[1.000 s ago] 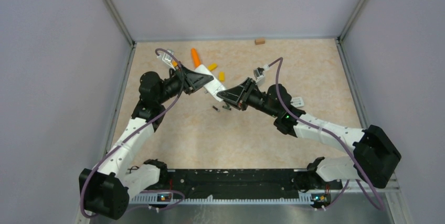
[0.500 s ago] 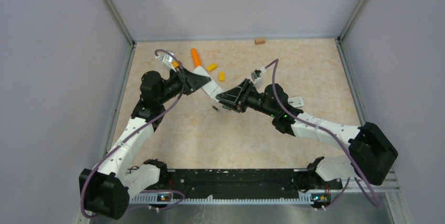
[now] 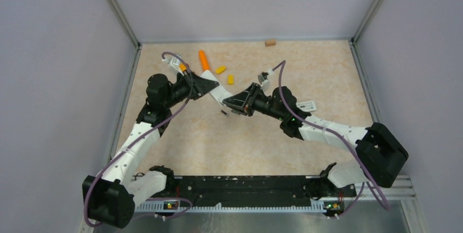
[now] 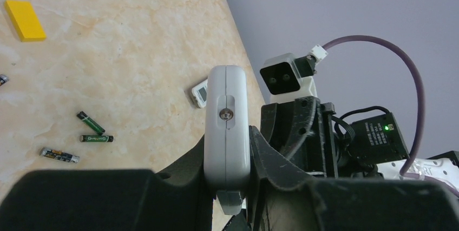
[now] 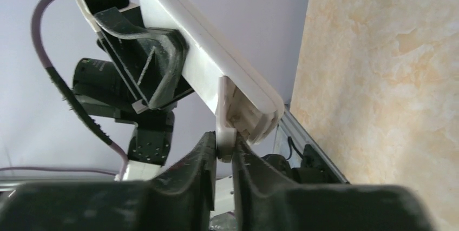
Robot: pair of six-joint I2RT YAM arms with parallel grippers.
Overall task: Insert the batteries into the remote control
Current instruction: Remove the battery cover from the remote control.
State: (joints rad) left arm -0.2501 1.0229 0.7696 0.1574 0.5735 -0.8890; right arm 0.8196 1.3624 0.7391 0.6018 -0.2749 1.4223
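Well, both arms reach inward and meet over mid-table. Left gripper [image 3: 213, 88] clamps the remote [image 4: 226, 133], held aloft and tilted; right gripper [image 5: 224, 155] pinches a white flap [image 5: 225, 109] at its end. Batteries [image 4: 97, 138] lie loose on the table [image 4: 135, 36] below.

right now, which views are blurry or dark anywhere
Top external: even soft light, sharp throughout. Left wrist: remote and batteries sharp, left gripper dark and soft-edged up close. Right wrist: right gripper dark and soft, remote's white edge bright.
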